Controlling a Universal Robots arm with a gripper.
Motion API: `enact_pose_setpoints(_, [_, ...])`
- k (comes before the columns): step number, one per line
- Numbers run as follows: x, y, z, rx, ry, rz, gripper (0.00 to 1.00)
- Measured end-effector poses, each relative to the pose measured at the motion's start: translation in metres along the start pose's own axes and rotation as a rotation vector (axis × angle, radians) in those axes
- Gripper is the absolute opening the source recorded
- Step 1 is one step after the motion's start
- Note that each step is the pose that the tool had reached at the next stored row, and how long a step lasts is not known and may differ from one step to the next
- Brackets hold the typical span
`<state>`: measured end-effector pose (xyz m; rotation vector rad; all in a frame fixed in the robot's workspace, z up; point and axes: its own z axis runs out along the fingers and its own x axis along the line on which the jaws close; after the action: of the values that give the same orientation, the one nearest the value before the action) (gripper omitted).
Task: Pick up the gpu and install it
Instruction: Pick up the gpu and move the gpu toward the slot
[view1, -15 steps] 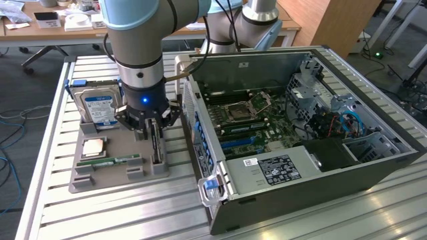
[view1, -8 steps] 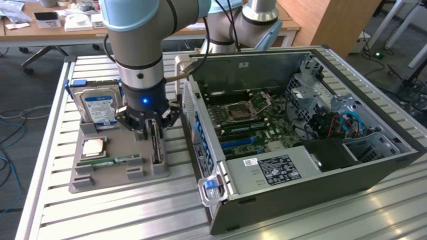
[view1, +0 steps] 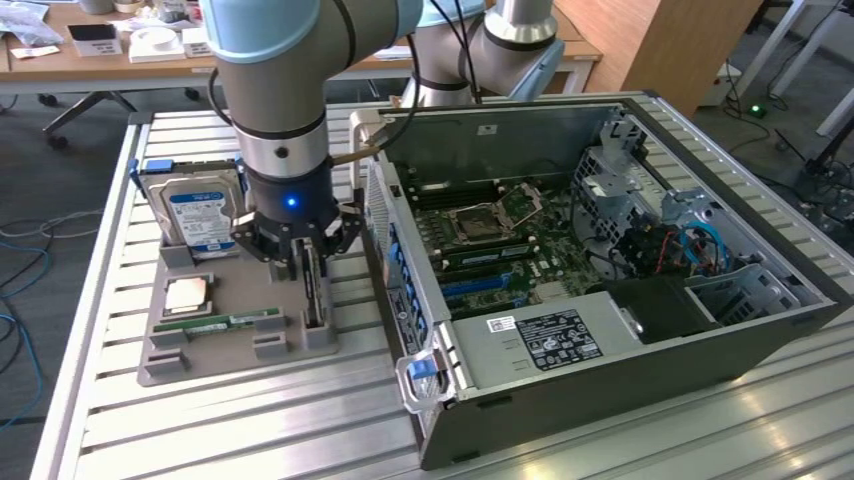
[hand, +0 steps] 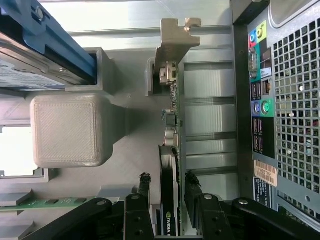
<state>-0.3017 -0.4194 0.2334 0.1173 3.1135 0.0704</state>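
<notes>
The gpu (hand: 170, 200) partly out of sight
The wrist view's edge cuts it off; in the exterior view the pincer (view1: 304, 268) covers its top.

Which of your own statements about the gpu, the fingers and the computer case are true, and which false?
1. The gpu stands on edge in the grey holder. True.
2. The gripper has its fingers on either side of the gpu. True.
3. The gpu is seated inside the computer case. False: it is in the holder, outside the case.
4. The hard drive lies flat. False: it stands upright in the holder.
5. The memory stick lies in the holder. True.
</notes>
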Motion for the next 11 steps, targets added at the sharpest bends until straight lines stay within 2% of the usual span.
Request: enact_pose_setpoints(11, [-0.0019, 0.0002, 0.0000, 0.0000, 0.0001, 0.000, 0.42])
